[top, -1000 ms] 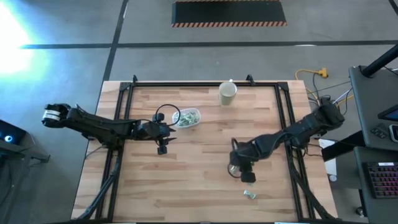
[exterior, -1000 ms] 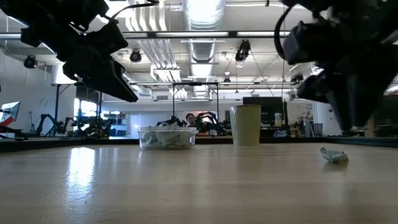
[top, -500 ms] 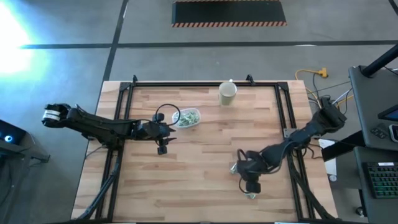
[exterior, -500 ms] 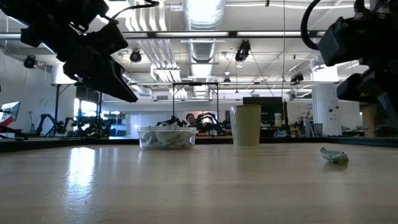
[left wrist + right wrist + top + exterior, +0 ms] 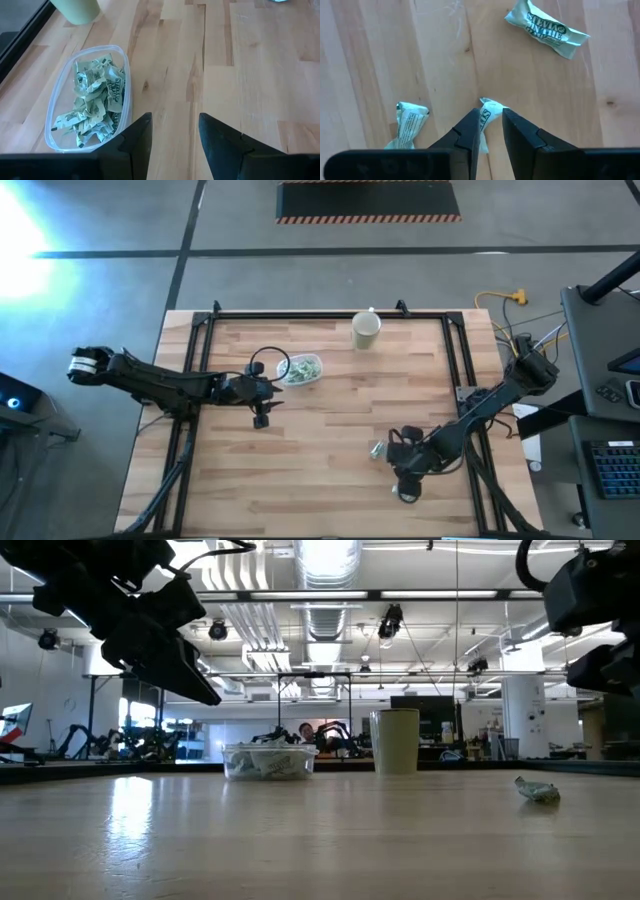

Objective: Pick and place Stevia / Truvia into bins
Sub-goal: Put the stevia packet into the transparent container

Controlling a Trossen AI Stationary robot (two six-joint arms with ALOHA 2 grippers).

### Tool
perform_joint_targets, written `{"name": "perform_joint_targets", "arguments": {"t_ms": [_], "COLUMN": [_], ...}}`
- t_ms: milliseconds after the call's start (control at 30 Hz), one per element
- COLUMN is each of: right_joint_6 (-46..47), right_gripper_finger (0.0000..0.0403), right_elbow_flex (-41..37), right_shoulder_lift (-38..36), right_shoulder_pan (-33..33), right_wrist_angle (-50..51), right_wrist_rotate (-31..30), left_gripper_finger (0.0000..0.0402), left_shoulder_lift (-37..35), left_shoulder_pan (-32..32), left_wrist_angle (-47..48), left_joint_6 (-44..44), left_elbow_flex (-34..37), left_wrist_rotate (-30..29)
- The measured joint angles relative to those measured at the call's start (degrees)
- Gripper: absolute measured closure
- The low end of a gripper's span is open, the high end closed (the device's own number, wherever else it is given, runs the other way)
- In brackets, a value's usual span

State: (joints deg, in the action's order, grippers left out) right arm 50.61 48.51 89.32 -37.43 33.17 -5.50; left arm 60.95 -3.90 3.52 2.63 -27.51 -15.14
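Sachets [image 5: 92, 105] are lying heaped in the tub [image 5: 125, 75] beside the open left gripper [image 5: 172, 132]. Near the table's [image 5: 330, 420] front edge, the right gripper [image 5: 491, 125] is opening over one sachet [image 5: 485, 116], with two more [image 5: 547, 29] lying loose on bare wood nearby.

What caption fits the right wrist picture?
Right gripper opening over a sachet on the table.

Pale green and white sachets [image 5: 547, 29] with dark green lettering; clear, colourless tub [image 5: 88, 98]; beige cup [image 5: 366, 330]; light blond wood table [image 5: 330, 420] with darker grain streaks, framed in black; both arms black; grey floor bearing a black mat edged in orange-and-black stripes.
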Motion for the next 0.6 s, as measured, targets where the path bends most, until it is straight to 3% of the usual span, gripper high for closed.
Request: {"name": "perform_joint_targets", "arguments": {"t_ms": [233,600], "right_joint_6": [0.3,6.65], "right_gripper_finger": [0.0316,0.0294], "right_elbow_flex": [-0.48,-4.0], "right_shoulder_lift": [0.02,0.04], "right_shoulder_pan": [-1.97,-2.12], "right_wrist_angle": [-0.17,-1.38], "right_wrist_rotate": [-3.86,-3.67], "left_gripper_finger": [0.0256,0.0256], "left_shoulder_lift": [0.01,0.02], "left_shoulder_pan": [0.0,0.0], "left_wrist_angle": [-0.01,-0.01], "left_joint_6": [0.01,0.02], "left_elbow_flex": [0.18,0.74], "left_wrist_rotate": [0.0,0.0]}}
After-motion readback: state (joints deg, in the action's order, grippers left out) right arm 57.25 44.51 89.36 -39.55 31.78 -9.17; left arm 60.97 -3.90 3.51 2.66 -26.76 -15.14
